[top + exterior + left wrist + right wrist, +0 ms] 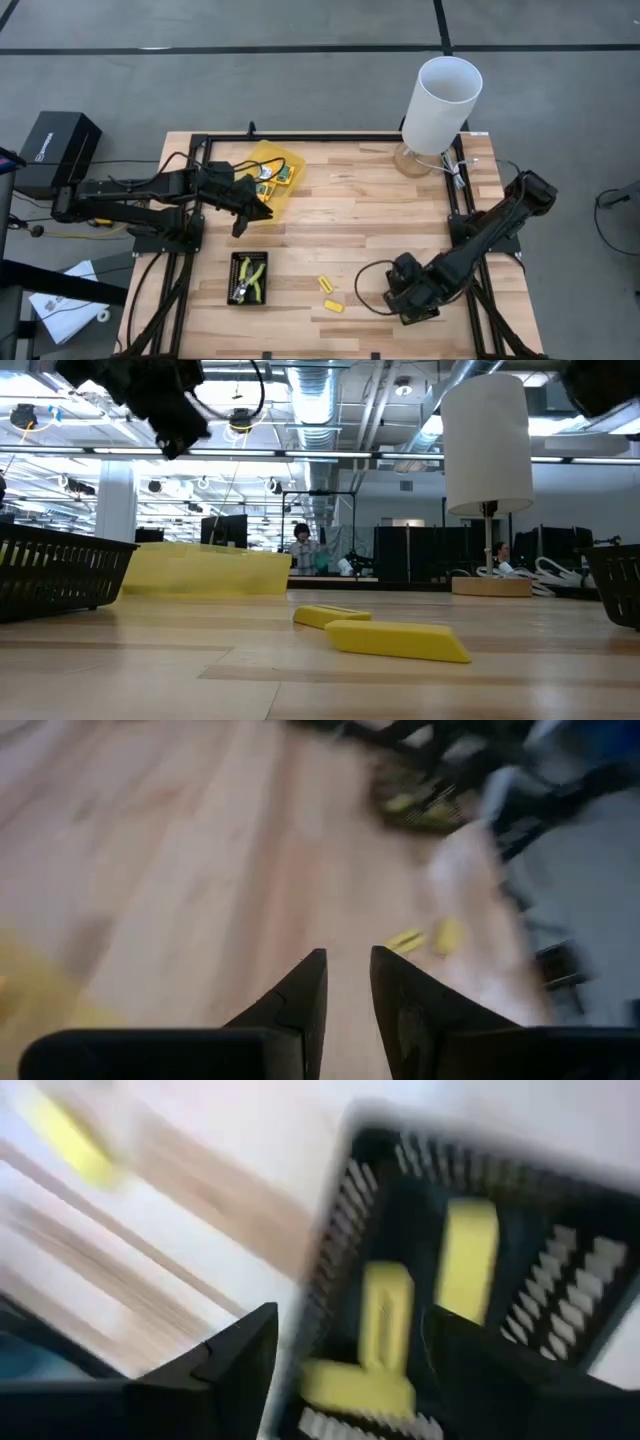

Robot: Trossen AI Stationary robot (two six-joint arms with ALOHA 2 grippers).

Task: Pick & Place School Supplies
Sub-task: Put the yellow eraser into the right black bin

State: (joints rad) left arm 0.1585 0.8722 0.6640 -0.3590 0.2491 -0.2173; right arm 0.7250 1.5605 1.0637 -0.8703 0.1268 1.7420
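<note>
My right gripper stands open, pointing down over a black tray near the table's front right. Three tiny yellow pieces lie in that tray, and the fingers are still above them. Two more yellow pieces lie on the wood near the front middle. The plier-like tool lies in another black tray at the front left. Packets sit in the translucent yellow container. My left gripper hovers beside that container, slightly open, with nothing between its fingers.
A lamp with a tall white shade stands at the far right corner, with cables beside its base. A black frame borders the wooden table top. A black box sits off the table's left side. Bare wood lies in the middle.
</note>
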